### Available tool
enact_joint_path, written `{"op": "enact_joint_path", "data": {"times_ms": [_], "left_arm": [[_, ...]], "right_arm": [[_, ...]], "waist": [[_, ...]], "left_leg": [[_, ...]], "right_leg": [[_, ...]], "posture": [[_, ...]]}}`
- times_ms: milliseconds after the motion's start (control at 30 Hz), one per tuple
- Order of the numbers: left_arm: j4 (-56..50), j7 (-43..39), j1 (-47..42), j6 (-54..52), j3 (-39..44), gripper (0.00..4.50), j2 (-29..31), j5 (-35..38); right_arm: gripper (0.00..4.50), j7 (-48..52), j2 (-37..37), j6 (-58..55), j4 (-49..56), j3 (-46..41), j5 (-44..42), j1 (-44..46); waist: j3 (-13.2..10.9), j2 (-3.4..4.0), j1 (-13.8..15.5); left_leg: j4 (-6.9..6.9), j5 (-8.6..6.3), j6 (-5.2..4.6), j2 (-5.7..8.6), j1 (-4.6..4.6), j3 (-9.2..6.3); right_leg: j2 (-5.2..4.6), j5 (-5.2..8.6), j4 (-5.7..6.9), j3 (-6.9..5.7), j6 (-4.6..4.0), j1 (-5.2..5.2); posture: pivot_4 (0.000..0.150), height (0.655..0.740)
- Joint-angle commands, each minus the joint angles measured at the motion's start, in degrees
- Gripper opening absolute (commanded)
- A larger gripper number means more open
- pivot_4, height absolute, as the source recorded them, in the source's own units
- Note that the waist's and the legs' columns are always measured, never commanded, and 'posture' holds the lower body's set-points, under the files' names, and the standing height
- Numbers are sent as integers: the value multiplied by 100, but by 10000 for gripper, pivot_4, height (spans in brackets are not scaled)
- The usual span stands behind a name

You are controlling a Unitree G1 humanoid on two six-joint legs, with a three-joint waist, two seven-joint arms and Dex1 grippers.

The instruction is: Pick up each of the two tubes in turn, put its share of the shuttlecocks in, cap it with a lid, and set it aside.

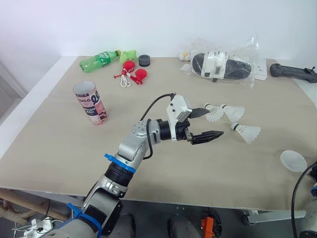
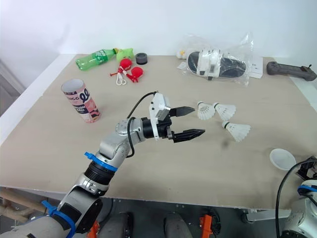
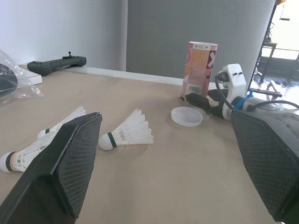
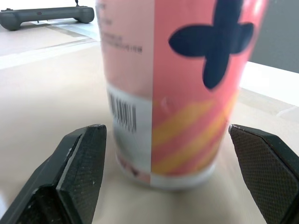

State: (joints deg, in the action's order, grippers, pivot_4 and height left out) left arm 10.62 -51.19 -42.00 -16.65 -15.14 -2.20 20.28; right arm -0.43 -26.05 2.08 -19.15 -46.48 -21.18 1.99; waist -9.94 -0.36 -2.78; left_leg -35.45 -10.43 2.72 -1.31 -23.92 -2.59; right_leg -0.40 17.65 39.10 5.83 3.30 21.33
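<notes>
**Gently: light tubes, frail feathers**

Plainly, both grippers are empty. The left gripper hovers over mid-counter w/ its fingers spread wide. The tips are just short of the three shuttlecocks and touch none. The right gripper has its fingers parted either side of the right tube, low near the base. Gaps show on both sides, so no grip yet. That tube stands upright, apparently close to the counter's right edge. The left tube stands upright & open-topped, well apart on the left side. One lid lies near the front right corner, near the right tube.

Handling (my read):
- **Tubes:** look like thin card w/ glossy print, so prob. v. light, a bit slippery, easy to tip or dent. Take at mid-body w/ a moderate squeeze; a grip as low as the present one may let it lean.
- **Shuttlecocks:** near weightless, and the feather skirts crush easily. Pinch at the cork or banded neck, never the skirt. Two lie touching, so the lone one nearest the front looks the cleaner first pick.
- **Lid:** thin, flat plastic, awkward to lift. Go for the rim.

Room:
- **Open:** broad bare counter btwn the left tube and the shuttlecocks, good for setting aside.
- **Clutter:** the far side holds a green bottle, red toys, a plastic bag & a black controller.
- **Edges:** the right tube and lid sit near edges, so a nudge outward could drop them.
</notes>
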Motion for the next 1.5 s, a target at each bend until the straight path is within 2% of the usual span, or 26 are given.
{"op": "enact_joint_path", "data": {"times_ms": [33,167,233,333,467,533,633,767,833,967,1200,1333,1500], "left_arm": [[-194,-50,-9,16,-38,45000,-104,73],[-226,-60,57,62,-11,45000,-91,51],[-302,11,166,93,44,45000,-29,20],[-494,157,481,93,187,45000,201,-16],[-1012,339,1137,-28,405,45000,663,58],[-1298,498,1403,-64,576,45000,849,109],[-1691,769,1771,-38,875,45000,1113,117],[-2530,1361,2795,-58,1326,45000,1388,40],[-2901,1764,3291,37,1500,45000,1358,-62],[-3322,2745,3885,293,1835,45000,1073,-362],[-3427,3882,4143,488,2288,45000,851,-830],[-2981,4180,3830,413,2526,45000,1041,-1036],[-2364,4227,3352,313,2733,45000,1238,-940]], "right_arm": [[44667,-184,196,-112,917,-10,-63,-334],[44667,-238,332,-325,1671,-66,-164,-728],[44667,-58,406,-494,2400,-6,-287,-1160],[44667,667,419,-979,3940,231,-964,-2107],[44667,1846,-65,-1760,5805,813,-1972,-3332],[44667,2017,-474,-2132,6353,1060,-2247,-3398],[44667,2063,-1224,-2707,6876,1508,-2660,-2862],[44667,2620,-2282,-3383,6497,2556,-3126,-896],[44667,2912,-2428,-3569,6183,3141,-3129,45],[44667,3456,-2233,-3678,5565,4003,-2880,1117],[44667,4157,-1765,-3500,4691,4785,-2257,2018],[44667,4303,-1347,-3408,4289,5027,-1962,2286],[44667,4402,-1020,-3328,4086,5113,-1689,2338]], "waist": [[2,3,2],[4,7,3],[5,9,4],[11,19,3],[11,19,-57],[5,8,-63],[-14,-30,-47],[-25,-67,-29],[-41,-96,-49],[-49,-133,171],[-49,-135,166],[-50,-137,153],[-50,-136,148]], "left_leg": [[0,0,0,1,-1,0],[0,0,0,4,-2,2],[0,0,0,7,-1,1],[4,-2,-3,4,-4,-2],[6,-9,-11,-15,3,1],[5,-9,-10,-21,11,3],[-6,5,-6,-24,12,-1],[-21,21,-1,-22,5,7],[-23,22,-2,-26,8,20],[-31,24,-4,-38,-38,-7],[-32,14,-2,-22,-63,-1],[-32,15,-3,-31,-58,-7],[-33,21,-2,-35,-56,-6]], "right_leg": [[0,1,0,2,2,0],[0,1,0,8,4,1],[0,2,0,12,7,1],[3,7,0,10,8,4],[19,13,0,15,-1,3],[21,7,1,15,-5,-2],[26,-17,1,12,-2,-4],[24,-33,-5,28,-3,-5],[24,-47,-10,41,10,-4],[23,-41,-15,-11,7,11],[-3,-59,-45,-17,-12,13],[12,-65,-43,-24,-23,13],[17,-76,-42,-23,-26,12]], "posture": [[1500,7400],[1500,7400],[1500,7400],[1500,7400],[1500,7400],[1500,7400],[1500,7400],[1500,7400],[1500,7400],[1500,7400],[1500,7400],[1500,7400],[1500,7400]]}}
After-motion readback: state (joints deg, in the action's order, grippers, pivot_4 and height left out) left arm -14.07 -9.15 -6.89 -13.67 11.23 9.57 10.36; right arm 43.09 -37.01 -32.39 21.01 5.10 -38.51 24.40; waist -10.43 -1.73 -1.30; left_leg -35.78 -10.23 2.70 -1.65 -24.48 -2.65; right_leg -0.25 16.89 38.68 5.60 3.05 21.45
